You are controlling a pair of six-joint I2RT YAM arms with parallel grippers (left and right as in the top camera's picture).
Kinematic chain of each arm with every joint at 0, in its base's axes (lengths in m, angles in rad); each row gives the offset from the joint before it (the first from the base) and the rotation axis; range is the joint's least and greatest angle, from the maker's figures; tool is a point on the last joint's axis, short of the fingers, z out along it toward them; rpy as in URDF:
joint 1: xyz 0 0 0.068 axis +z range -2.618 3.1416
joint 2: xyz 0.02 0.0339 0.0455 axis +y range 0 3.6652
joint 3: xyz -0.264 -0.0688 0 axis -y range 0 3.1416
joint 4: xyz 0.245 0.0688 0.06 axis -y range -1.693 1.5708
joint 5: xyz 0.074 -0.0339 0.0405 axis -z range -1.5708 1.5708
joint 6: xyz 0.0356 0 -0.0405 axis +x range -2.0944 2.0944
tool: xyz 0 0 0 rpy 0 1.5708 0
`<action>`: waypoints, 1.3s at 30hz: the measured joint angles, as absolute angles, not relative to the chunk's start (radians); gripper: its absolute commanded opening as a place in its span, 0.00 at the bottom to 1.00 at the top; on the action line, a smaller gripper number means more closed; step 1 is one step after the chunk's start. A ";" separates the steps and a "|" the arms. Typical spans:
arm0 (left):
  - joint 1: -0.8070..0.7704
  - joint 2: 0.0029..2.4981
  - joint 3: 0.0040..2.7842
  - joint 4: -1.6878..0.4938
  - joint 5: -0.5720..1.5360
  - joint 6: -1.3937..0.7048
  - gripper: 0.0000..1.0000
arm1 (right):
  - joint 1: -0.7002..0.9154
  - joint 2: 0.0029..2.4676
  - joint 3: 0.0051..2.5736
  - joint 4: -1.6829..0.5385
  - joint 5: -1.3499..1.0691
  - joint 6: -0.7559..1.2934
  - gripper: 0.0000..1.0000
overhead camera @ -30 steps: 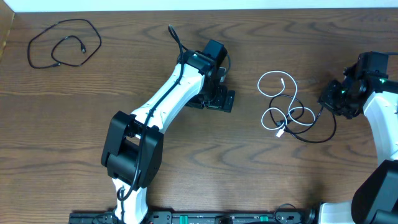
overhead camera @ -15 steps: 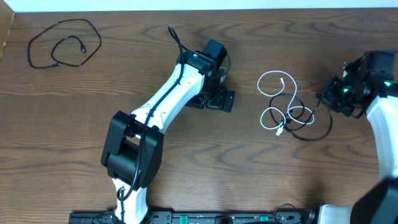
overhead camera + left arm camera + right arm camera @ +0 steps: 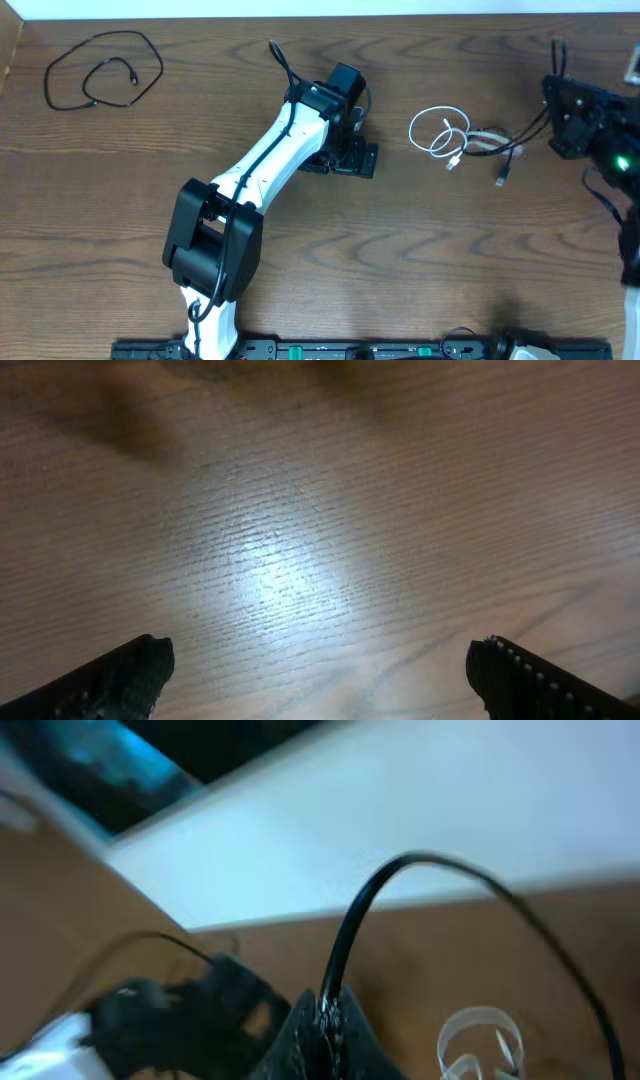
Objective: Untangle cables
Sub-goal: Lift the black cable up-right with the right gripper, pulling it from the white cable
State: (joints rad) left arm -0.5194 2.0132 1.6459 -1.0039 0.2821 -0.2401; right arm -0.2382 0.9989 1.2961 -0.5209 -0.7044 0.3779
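Pinching 1 black cable point(image 3: 345, 940) right of the white cable point(image 3: 438, 135), your right gripper point(image 3: 325, 1020) is clamped tight; your left gripper point(image 3: 320, 670), left of it, stands wide apart.

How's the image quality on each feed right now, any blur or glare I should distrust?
Overhead: evenly lit and sharp, except the moving right arm and the cables near it smear. Left wrist: soft focus, with a bright glare patch on the table. Right wrist: heavily blurred, though the cable pinched in the right gripper is readable.
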 measured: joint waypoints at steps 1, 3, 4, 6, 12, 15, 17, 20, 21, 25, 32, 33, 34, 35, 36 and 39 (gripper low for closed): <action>-0.519 2.013 1.646 -1.000 0.282 -0.244 0.99 | -0.238 0.980 1.296 -0.485 -0.722 0.377 0.01; -0.519 2.013 1.646 -0.991 0.282 -0.255 0.99 | -0.238 0.942 1.296 -0.416 -0.753 0.374 0.01; -0.519 2.013 1.646 -0.990 0.282 -0.258 0.99 | -0.238 0.930 1.296 -0.379 -0.764 0.374 0.01; -0.519 2.013 1.646 -0.989 0.282 -0.262 0.99 | -0.238 0.905 1.297 -0.270 -0.785 0.376 0.01; -0.520 2.013 1.645 -0.989 0.282 -0.266 0.99 | -0.238 0.876 1.301 0.086 -0.823 0.442 0.01; -0.520 2.013 1.645 -0.989 0.283 -0.271 0.99 | -0.238 0.867 1.303 0.086 -0.852 0.463 0.01; -0.520 2.013 1.645 -0.989 0.283 -0.281 0.99 | -0.238 0.868 1.306 0.001 -0.873 0.468 0.01; -0.520 2.013 1.645 -0.989 0.283 -0.301 0.99 | -0.238 0.896 1.305 -0.202 -0.874 0.465 0.01; -0.520 2.013 1.645 -0.989 0.283 -0.311 0.99 | -0.238 0.915 1.304 -0.261 -0.860 0.485 0.01; -0.520 2.013 1.645 -0.989 0.282 -0.344 0.99 | -0.239 1.016 1.283 -0.234 -0.825 0.727 0.01; -0.520 2.013 1.644 -1.020 0.283 -0.362 0.99 | -0.238 1.061 1.282 0.537 -0.983 0.928 0.01; -0.520 2.013 1.644 -1.019 0.283 -0.363 0.99 | -0.237 1.045 1.292 0.469 -1.007 0.921 0.02; -0.520 2.013 1.644 -1.020 0.282 -0.364 0.99 | -0.236 1.029 1.299 0.377 -1.018 0.919 0.02; -0.520 2.013 1.644 -1.020 0.283 -0.366 0.99 | -0.234 1.017 1.309 0.249 -1.023 0.915 0.02; -0.520 2.013 1.644 -1.019 0.283 -0.371 0.99 | -0.233 1.013 1.317 0.051 -1.010 0.909 0.01; -0.520 2.013 1.644 -1.015 0.283 -0.386 0.99 | -0.231 1.037 1.306 -0.246 -0.957 0.938 0.01</action>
State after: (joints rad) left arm -0.5201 2.0132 1.6436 -1.0149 0.2832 -0.3859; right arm -0.2314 1.0370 1.3060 -0.2462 -0.9569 0.9382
